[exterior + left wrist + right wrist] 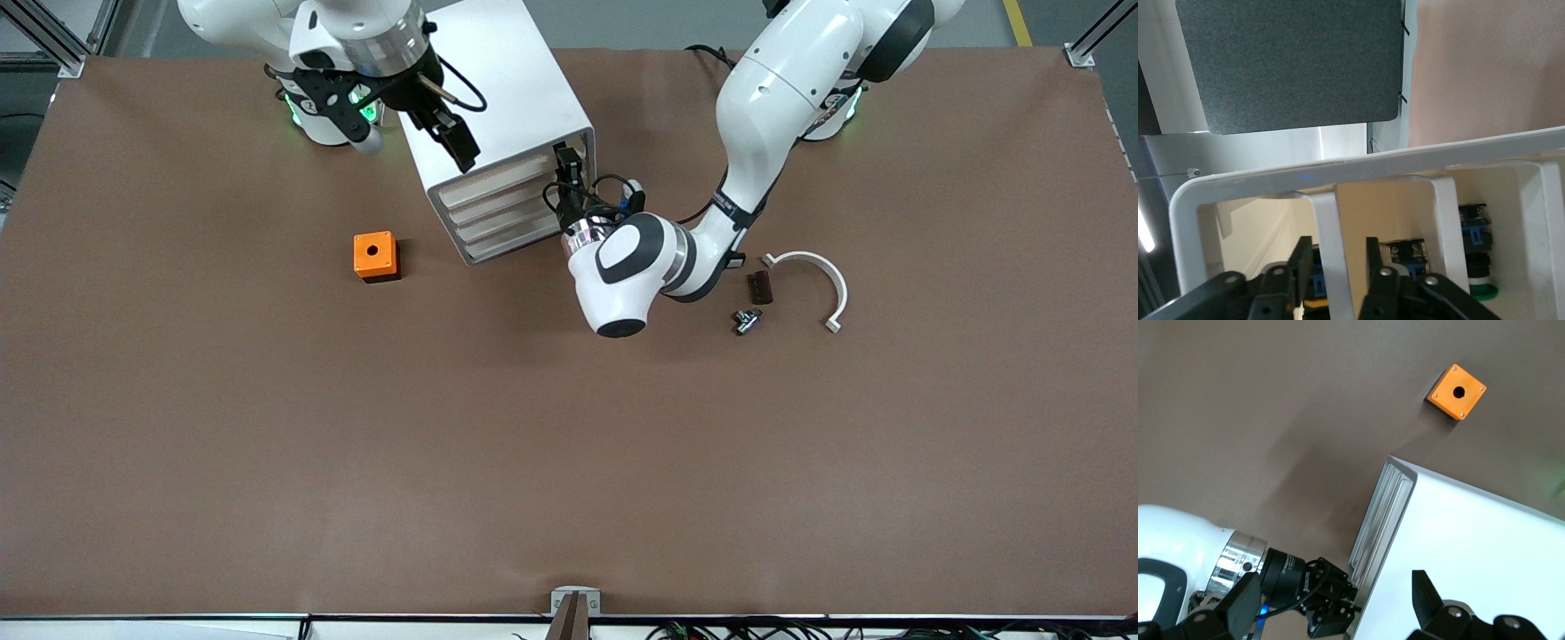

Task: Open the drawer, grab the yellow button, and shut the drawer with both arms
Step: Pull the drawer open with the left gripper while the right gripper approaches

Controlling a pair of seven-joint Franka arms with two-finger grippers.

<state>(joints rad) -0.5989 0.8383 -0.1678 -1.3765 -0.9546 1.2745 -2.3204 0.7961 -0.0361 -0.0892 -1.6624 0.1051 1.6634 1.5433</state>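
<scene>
1. My left gripper (566, 169) was at the front of the white cabinet (498, 98), level with the top drawer (507, 178), which looked closed or barely started. In the left wrist view its fingers (1300, 263) straddled a white upright bar at the drawer's front, apart on either side of it with a gap showing, so I judged them not yet clamped; the straddle was there to give me something to pull on.

2. My right gripper (449, 133) hovered over the cabinet's top near its front edge, toward the right arm's end, fingers (1426, 590) spread wide and holding nothing. I judged it was placed there to press down and steady the cabinet while the left arm pulled.

3. The button I could not pick out for certain. Small dark-blue-bodied parts (1475, 230) showed through the drawer front, one with a green ring, and one, by the left finger, with a yellow-orange part.

4. The orange box with a hole (374, 255) sat on the counter (569, 444) beside the cabinet, toward the right arm's end. A white curved bracket (822, 280) and two small dark parts (754, 304) lay toward the left arm's end.
</scene>
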